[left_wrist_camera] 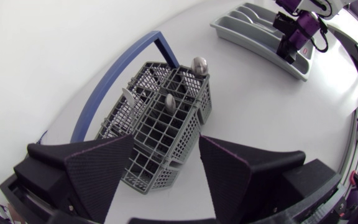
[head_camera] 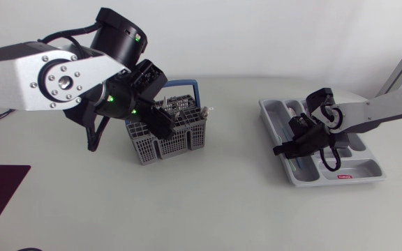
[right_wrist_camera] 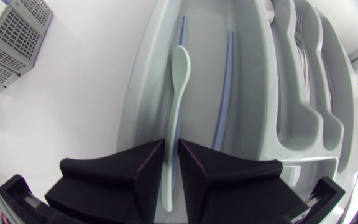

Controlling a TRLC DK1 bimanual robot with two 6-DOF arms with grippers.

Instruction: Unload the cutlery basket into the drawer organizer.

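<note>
Right wrist view: right tool [right_wrist_camera: 171, 148] clamped on pale spoon [right_wrist_camera: 179, 81], handle partly hidden; left tool [left_wrist_camera: 165, 148] open above basket [left_wrist_camera: 156, 178].

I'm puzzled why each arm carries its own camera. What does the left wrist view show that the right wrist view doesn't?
Only the left wrist view: the open left gripper, the blue handle of the grey plastic cutlery basket, and metal spoon heads sticking up out of it. Only the right wrist view: a pale green plastic spoon clamped in the right gripper, over a long compartment of the grey drawer organizer tray, beside thin blue sticks. Both: that basket, that tray and the right gripper.
</note>
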